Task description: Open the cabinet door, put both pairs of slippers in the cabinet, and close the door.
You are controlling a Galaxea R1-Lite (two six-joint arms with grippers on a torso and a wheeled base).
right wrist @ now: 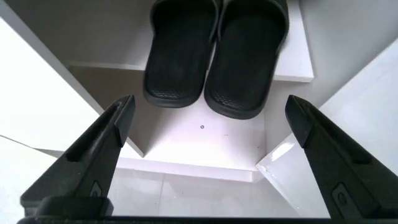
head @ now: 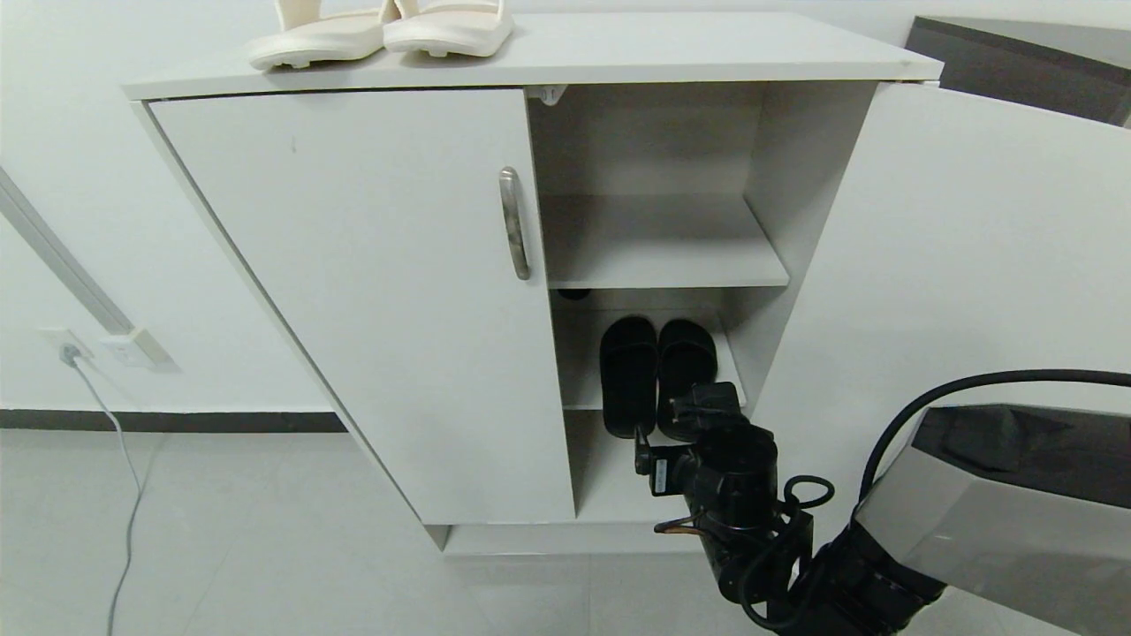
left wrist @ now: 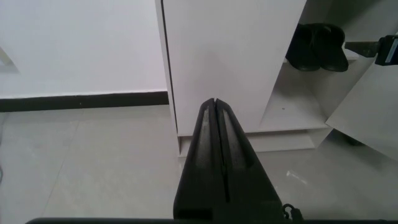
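A pair of black slippers lies side by side on the middle shelf of the white cabinet, heels hanging slightly over the shelf edge. A cream pair rests on the cabinet top at its left. The right door stands wide open. The left door is closed, with a metal handle. My right gripper is open just in front of the black slippers, touching nothing, and is also in the head view. My left gripper is shut and holds nothing, low over the floor facing the closed door.
An upper shelf sits above the black pair and a bottom shelf below it. A wall socket with a cable hangs at the far left. The grey tiled floor spreads before the cabinet.
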